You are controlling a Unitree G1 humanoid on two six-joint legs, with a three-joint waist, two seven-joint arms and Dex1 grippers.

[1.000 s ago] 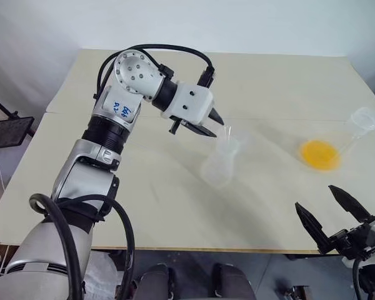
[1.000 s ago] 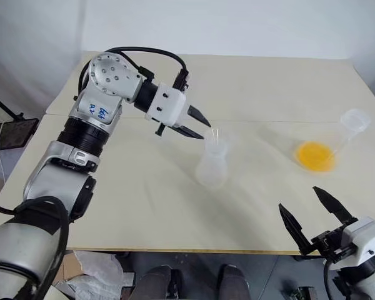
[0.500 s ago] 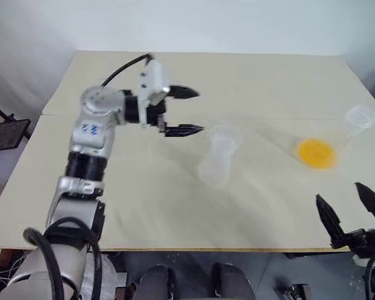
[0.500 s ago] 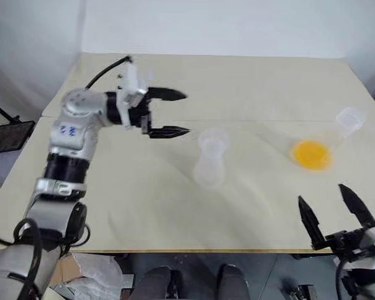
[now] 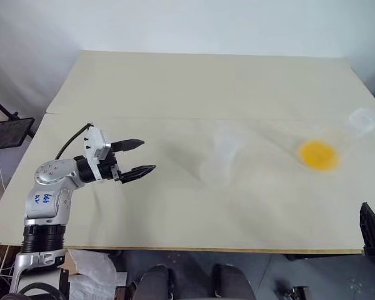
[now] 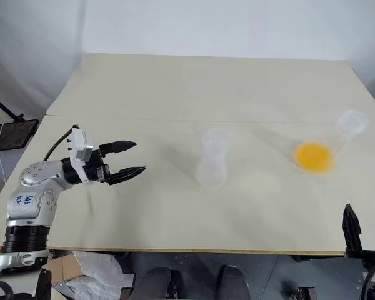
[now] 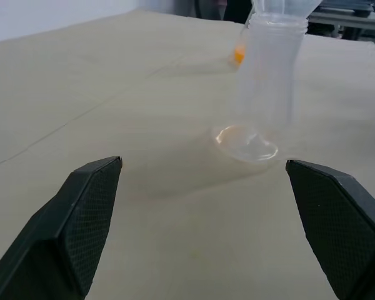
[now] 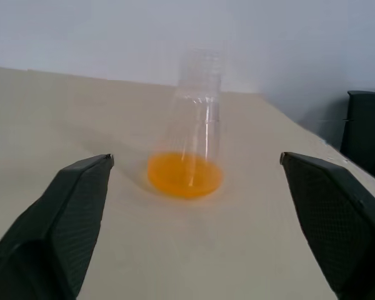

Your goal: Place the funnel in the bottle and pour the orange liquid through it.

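A: Left gripper (image 5: 136, 157): what does it hold?

B: Nothing. Its two black fingers are spread wide and it hangs over bare table (image 5: 144, 87), well to the left of the bottle (image 5: 220, 159). The left wrist view looks between the fingers straight at the bottle (image 7: 262, 81), which stands apart from them.

A: And the right gripper (image 8: 194, 212)?

B: Also spread wide and empty. In its wrist view the fingers frame the flask (image 8: 194, 125) from a distance, touching nothing.

A: Where is the funnel?

B: A wider clear shape, seemingly the funnel (image 5: 227, 134), sits at the bottle's mouth in the head views. It is clear plastic against clear plastic, so how squarely it is seated cannot be told. In the left wrist view a flared clear edge (image 7: 286, 6) shows at the neck's top.

A: And the liquid?

B: The orange liquid (image 5: 319, 155) lies as a shallow round pool in the flask (image 5: 340, 140) at the table's right side, well apart from the bottle. None shows in the bottle.

A: So the progress?

B: Judging from this, the funnel step looks done, though not beyond doubt. The pour is wholly left: the flask must be grasped, carried to the bottle and tipped over the funnel. The right gripper is the nearer one.
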